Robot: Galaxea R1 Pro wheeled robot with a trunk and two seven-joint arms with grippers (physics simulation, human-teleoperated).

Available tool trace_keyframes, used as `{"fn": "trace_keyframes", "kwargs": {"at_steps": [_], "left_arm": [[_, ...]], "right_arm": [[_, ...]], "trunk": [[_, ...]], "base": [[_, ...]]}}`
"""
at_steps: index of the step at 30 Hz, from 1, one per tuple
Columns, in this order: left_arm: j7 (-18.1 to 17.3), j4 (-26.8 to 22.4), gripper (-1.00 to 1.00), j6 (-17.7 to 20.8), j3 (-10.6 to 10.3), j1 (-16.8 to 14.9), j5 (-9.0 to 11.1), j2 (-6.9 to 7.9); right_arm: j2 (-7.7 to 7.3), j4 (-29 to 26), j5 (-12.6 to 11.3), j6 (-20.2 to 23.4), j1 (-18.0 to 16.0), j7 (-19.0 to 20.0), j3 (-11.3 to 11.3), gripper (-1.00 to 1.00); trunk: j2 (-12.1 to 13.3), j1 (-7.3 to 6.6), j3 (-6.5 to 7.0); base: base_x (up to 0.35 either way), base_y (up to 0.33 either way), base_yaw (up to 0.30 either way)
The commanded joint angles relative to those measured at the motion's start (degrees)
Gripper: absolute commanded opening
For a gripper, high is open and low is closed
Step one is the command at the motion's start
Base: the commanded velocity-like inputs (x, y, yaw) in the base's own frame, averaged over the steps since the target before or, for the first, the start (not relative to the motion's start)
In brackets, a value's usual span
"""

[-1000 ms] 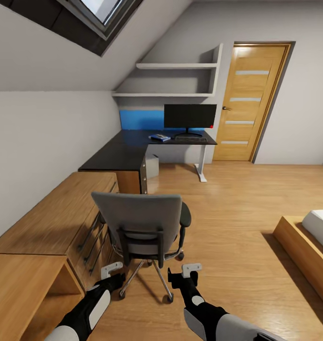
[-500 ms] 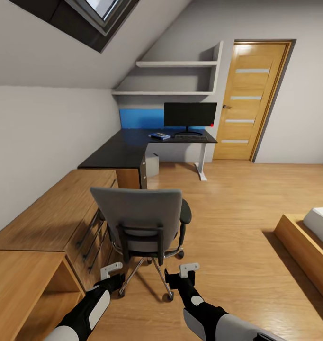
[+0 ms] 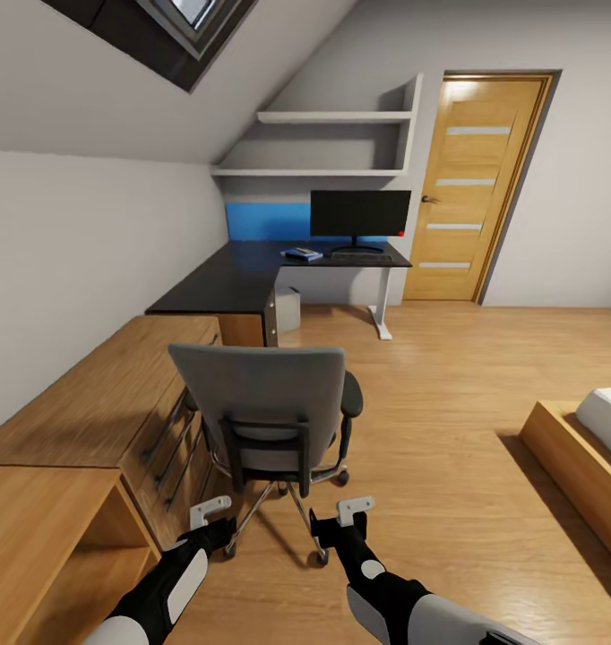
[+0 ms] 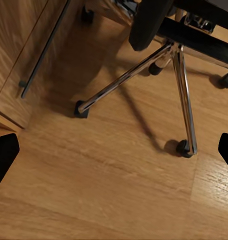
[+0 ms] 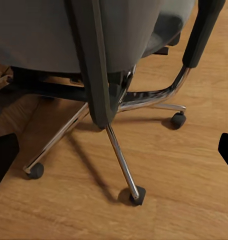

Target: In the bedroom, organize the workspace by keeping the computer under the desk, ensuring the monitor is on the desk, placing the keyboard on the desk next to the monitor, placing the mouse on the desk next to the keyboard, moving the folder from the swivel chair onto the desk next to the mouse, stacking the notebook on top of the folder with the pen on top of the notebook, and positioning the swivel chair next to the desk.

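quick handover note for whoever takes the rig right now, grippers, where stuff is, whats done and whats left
Left gripper and right gripper: both open and empty, low behind the swivel chair.
The chair stands out on the floor beside the wooden cabinet, short of the desk; its back hides the seat.
On the desk: monitor, keyboard in front of it, folder beside that with something small on top, too far to identify. Mouse and pen cannot be made out.
Computer sits under the desk.
Left: get the chair next to the desk; check the stack up close.
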Motion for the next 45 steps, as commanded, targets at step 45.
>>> {"fn": "trace_keyframes", "kwargs": {"at_steps": [45], "left_arm": [[0.7, -2.67, 1.0, 0.99, -0.4, -0.04, 0.51, 0.26]], "right_arm": [[0.38, -4.48, 2.73, 3.95, -0.45, -0.68, -0.18, 1.0]], "trunk": [[-18.09, 9.89, -8.14]], "base": [[0.0, 0.0, 0.0]]}}
